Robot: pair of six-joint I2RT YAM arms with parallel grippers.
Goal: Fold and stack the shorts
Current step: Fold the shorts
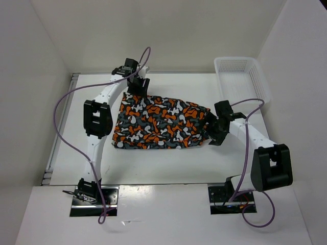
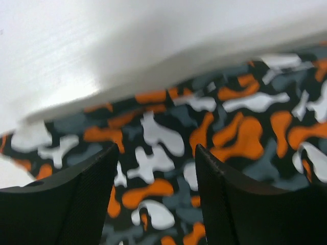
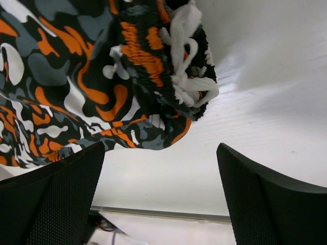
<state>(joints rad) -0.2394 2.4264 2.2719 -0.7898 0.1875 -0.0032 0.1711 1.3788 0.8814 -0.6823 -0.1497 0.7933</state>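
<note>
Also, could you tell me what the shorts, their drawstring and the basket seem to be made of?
Shorts: soft matte cloth; it wrinkles and drapes.
Drawstring: white fuzzy cord, probably cotton.
Basket: likely white plastic, with rigid mesh walls.

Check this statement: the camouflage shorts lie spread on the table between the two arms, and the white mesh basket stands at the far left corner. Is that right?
Not quite. The white mesh basket stands at the far right corner, not the left, as the top external view shows. The shorts do lie spread on the table between the two arms.
</note>
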